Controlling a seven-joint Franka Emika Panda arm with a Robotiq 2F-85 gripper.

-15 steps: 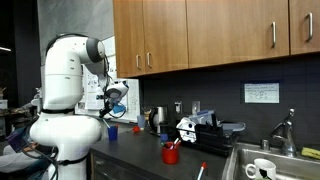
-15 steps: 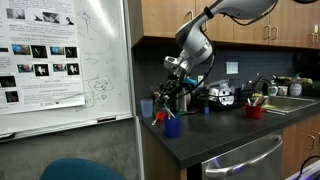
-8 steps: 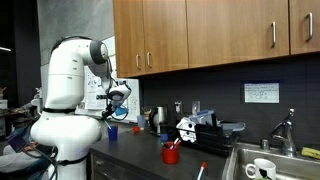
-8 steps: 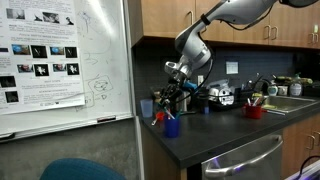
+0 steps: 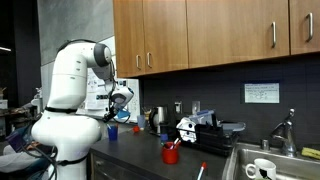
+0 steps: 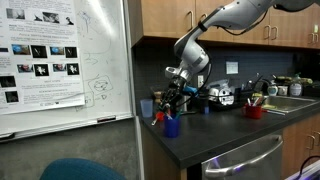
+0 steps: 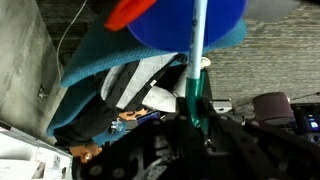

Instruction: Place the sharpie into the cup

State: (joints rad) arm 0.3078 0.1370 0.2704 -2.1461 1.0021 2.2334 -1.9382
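Observation:
In the wrist view my gripper (image 7: 196, 125) is shut on a green sharpie (image 7: 195, 80). The sharpie points away from the jaws, and its pale far end lies over a blue cup (image 7: 165, 25) at the top of the frame. I cannot tell whether the tip is inside the cup. In both exterior views the gripper (image 5: 119, 100) (image 6: 177, 99) hangs just above the blue cup (image 5: 111, 131) (image 6: 172, 126), which stands near the end of the dark counter (image 6: 215, 135).
A red cup (image 5: 171, 154) (image 6: 254, 111) holding items stands further along the counter. A pale blue cup (image 6: 147, 108) stands behind the blue one. A kettle and a dish rack line the back wall. A sink (image 5: 262, 170) is at the far end. A whiteboard (image 6: 60, 60) stands beside the counter's end.
The arm has shifted slightly, and the gripper has come a little lower over the blue cup, still holding the sharpie.

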